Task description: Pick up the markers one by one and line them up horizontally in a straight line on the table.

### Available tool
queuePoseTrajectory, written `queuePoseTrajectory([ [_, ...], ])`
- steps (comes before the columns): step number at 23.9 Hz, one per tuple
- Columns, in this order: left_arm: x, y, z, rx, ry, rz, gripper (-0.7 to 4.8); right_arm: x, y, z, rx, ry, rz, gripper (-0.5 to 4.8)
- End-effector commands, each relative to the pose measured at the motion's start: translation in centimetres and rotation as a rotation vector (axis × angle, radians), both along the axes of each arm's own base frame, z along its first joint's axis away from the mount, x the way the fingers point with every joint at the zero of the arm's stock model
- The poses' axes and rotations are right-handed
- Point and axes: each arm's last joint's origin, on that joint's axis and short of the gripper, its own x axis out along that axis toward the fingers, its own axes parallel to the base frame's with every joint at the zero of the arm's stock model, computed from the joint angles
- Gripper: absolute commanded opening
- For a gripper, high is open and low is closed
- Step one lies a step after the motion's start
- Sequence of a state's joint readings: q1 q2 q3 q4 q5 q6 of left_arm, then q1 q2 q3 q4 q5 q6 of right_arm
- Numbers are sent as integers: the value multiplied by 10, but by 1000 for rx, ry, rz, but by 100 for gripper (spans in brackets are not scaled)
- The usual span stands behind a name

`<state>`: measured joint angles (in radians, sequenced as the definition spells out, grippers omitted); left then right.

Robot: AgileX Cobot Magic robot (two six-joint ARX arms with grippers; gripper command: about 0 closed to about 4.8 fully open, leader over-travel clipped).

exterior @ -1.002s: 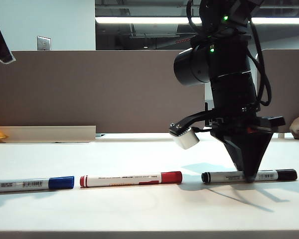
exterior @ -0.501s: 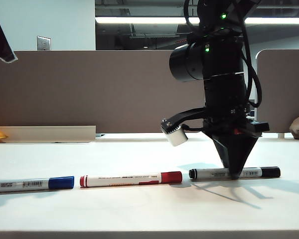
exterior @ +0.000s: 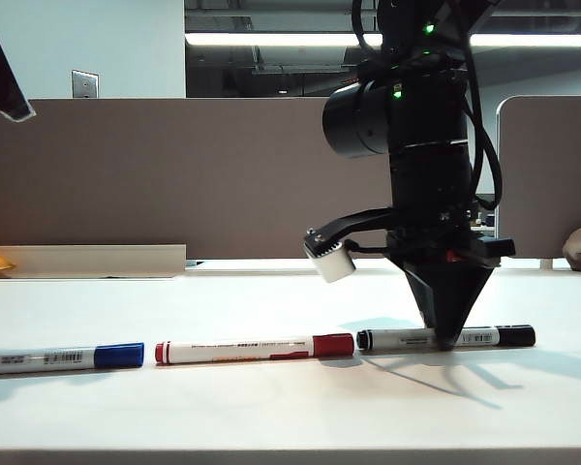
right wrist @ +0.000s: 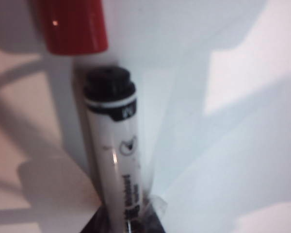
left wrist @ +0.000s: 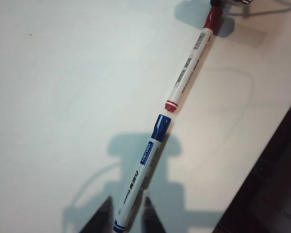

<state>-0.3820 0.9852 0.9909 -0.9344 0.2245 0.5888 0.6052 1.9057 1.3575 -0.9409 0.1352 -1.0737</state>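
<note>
**Operator:** Markers first. Black marker lies flat on the surface, right of the red marker, its near end just beside the red cap and nearly in line with it. Blue marker sits left of red, a small gap between them, a touch lower in the exterior view.

**Observer:** How do you expect the black one to handle?

**Operator:** Light and stiff, I'd judge, with a smooth round plastic barrel that will roll or twist if it's nudged off centre. Mid-barrel is the place to hold, and that is where my right tool has it: fingers pinching the white barrel across its width, tip down at the surface. My right wrist view shows the black end close to the red cap.

**Observer:** And the arm?

**Operator:** Right arm stands almost vertical over the marker, wrist pointing straight down, the tool's wedge narrowing to the barrel.

**Observer:** Left side?

**Operator:** Left tool hangs well above the surface at the left, over the blue marker's tail; its fingers stand partly spread either side of the barrel from that view, gripping nothing. In the exterior view only a dark corner of that arm shows at the upper left.
</note>
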Motion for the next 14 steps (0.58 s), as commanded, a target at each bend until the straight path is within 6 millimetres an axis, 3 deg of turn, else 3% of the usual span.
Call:
queuePoseTrajectory([
  [1,0,0,1,-9,-11,-1,79,-5,1,-5,21,69,4,82],
  [14,0,0,2,-12,-16,-1,79,-8,4,-5,32,85,14,100],
])
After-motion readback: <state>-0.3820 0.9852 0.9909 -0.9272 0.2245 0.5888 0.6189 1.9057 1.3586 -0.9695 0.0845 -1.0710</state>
